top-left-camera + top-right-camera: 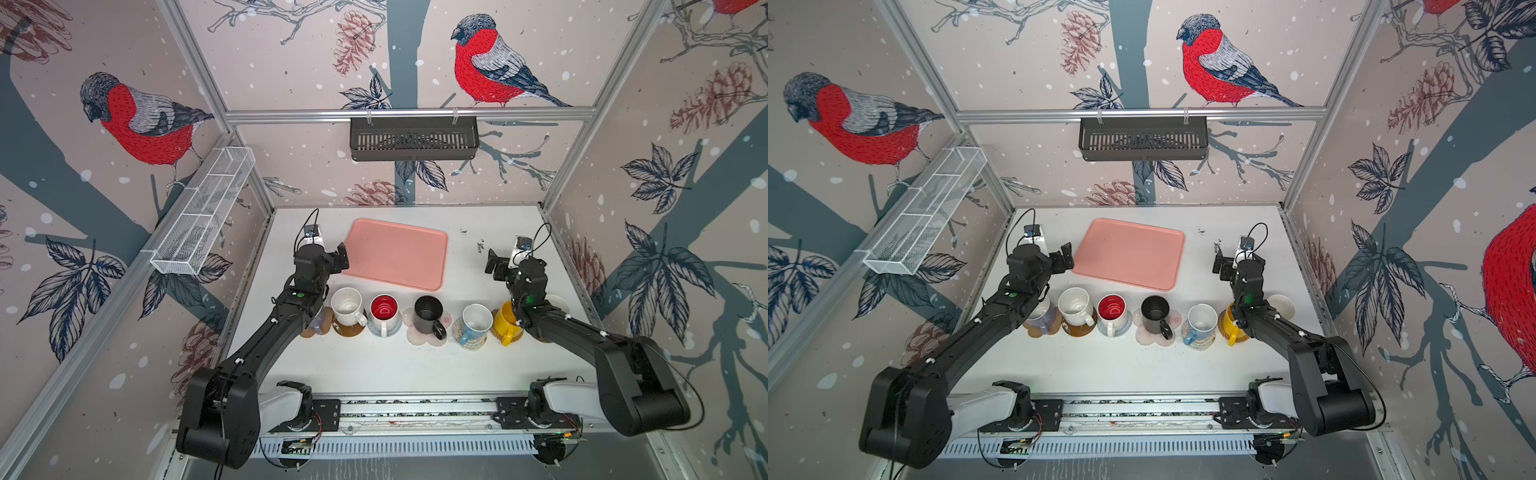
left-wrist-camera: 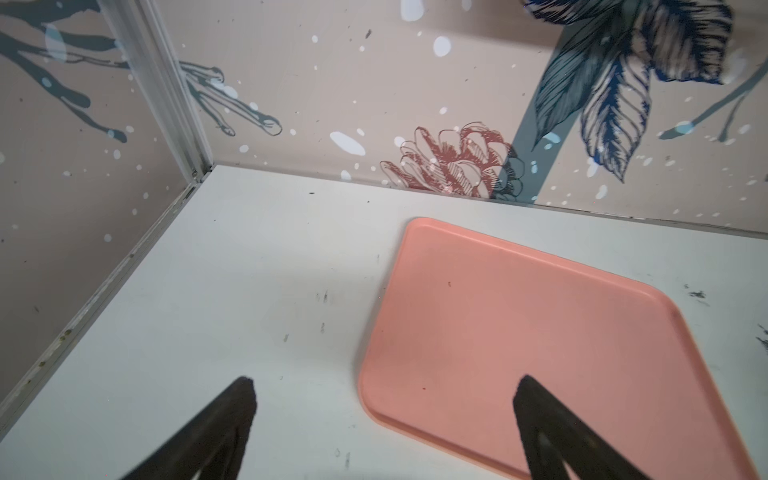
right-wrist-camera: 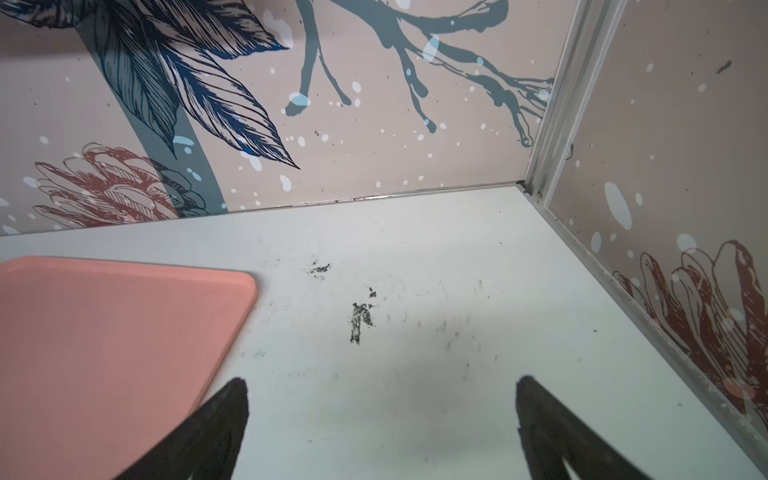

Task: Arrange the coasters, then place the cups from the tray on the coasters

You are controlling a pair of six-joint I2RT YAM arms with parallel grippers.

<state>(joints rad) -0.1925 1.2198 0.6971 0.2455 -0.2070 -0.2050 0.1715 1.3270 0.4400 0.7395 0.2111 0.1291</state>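
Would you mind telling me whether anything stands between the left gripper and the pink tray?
Nothing visible does. The open left gripper hangs at the salmon-pink tray's left edge, with only bare white table around it; the tray holds nothing.

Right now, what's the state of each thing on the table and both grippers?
tray, empty.
speckled white mug, upright on brown coaster.
red-inside mug, upright on grey-blue coaster.
black mug, upright on flower coaster.
blue-handled mug, upright on rope coaster.
yellow mug, upright on rattan coaster.
lavender mug, upright, partly behind left arm.
plain white mug, mostly hidden by right arm.
left gripper, open, empty.
right gripper, open, empty.
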